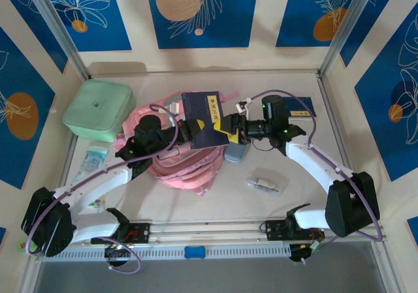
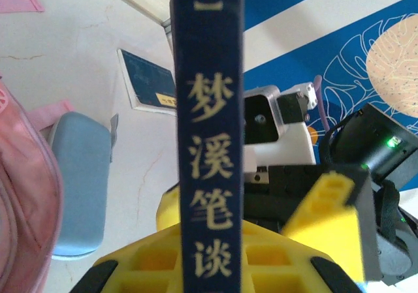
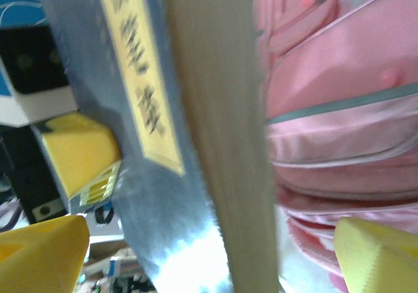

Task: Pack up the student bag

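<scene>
Small clear packet (image 1: 264,181): it lies alone on the white tabletop (image 1: 228,205), nearest to the arm bases and well apart from the work.
Student bag (image 1: 179,166): the large soft pink student bag lies crumpled in the middle of the tabletop, partly under the left arm. I cannot tell where its opening is.
Left pincer (image 2: 210,260): it is clenched on the lower spine of the dark blue hardcover book (image 2: 209,143) with gold characters. It holds the book upright above the far edge of the bag.
Right pincer (image 3: 209,254): it is released. Its yellow fingertips (image 3: 379,254) stand wide on both sides of the book and do not press on it.
Grey-blue soft pencil case (image 1: 235,153): it lies just beside the bag, below the right pincer.
Mint-green square lidded box (image 1: 99,110): it lies far left, touching the bag or nearly so.
Second thin dark blue booklet (image 1: 304,107): it lies flat at the far right.
Step in hand: in my judgement, a hand-over of the book between the arms, with only the left one carrying it.
Next move: the right pincer should close on the book. Then the bag's mouth must be found and held open, so that the right arm can slide the book in edge first.
</scene>
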